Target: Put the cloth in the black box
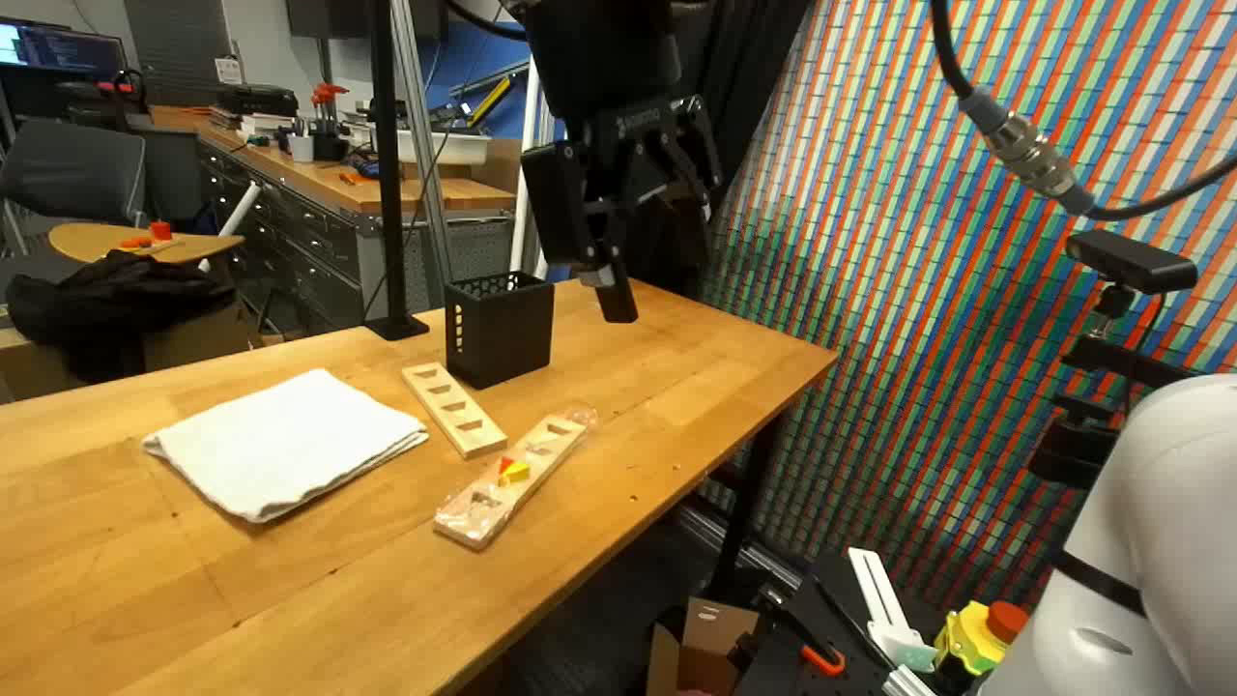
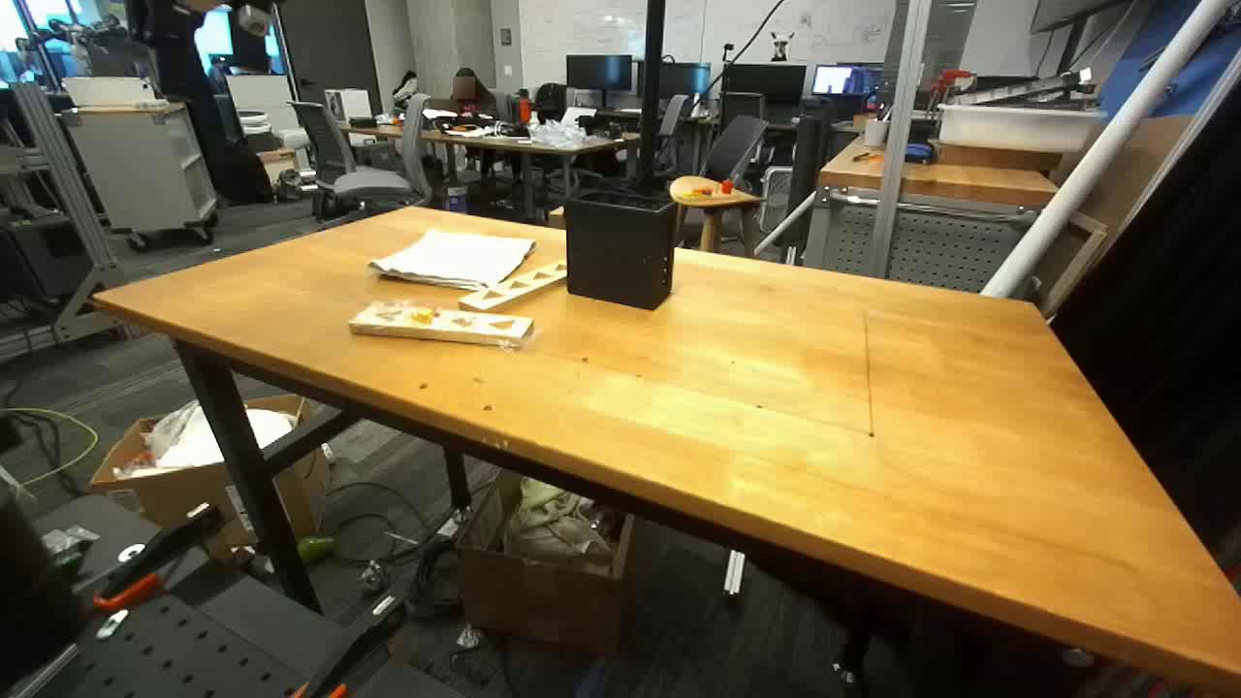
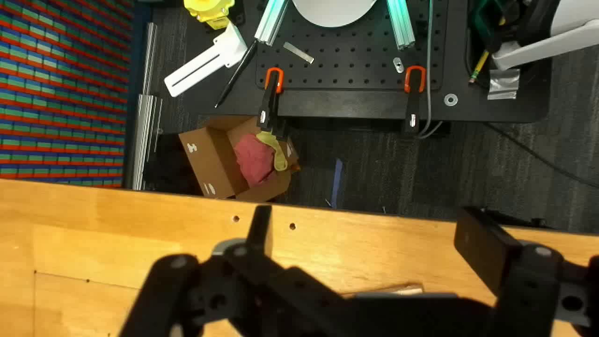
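One cloth (image 1: 290, 445) on the table (image 1: 319, 590), one gripper (image 3: 367, 229) spread wide

And the cloth lies folded flat, outside the black box (image 1: 503, 333), plain to see in both exterior views! Up above, the gripper stands released, jaws well apart. One finger (image 1: 618, 295) shows crisply in an exterior view, but its partner melts into the black curtain (image 1: 749, 77), and the arm (image 1: 609, 43) runs off the top edge. Now the box: upright, yet its walls hide its floor. A bare wooden strip (image 2: 522, 288) runs partly out of sight behind it in an exterior view, while clear plastic (image 1: 588, 416) blurs the holes of the wrapped strip (image 1: 512, 493). And the wrist view: a pale sliver (image 3: 408, 290) peeks out from behind the gripper (too little shows to name it).
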Controlling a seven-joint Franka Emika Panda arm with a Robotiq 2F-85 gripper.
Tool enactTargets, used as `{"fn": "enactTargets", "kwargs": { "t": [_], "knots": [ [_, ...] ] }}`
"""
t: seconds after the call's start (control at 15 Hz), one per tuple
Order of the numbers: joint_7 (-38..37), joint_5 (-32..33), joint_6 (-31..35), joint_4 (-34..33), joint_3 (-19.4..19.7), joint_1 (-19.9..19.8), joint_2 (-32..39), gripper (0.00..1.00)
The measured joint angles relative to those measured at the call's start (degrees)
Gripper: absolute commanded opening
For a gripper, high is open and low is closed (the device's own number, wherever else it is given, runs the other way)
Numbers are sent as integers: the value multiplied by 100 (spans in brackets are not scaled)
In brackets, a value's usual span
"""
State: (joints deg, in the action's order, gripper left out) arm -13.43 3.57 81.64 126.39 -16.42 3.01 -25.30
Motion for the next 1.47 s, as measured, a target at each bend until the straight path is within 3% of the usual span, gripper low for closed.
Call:
{"fn": "enactTargets", "kwargs": {
  "t": [0.87,1.13,1.47],
  "knots": [
    [15,50,105,-16,54,74,54,100],
    [174,481,806,-76,61,129,304,100],
    [527,1039,2143,-268,175,138,850,100]
  ]
}}
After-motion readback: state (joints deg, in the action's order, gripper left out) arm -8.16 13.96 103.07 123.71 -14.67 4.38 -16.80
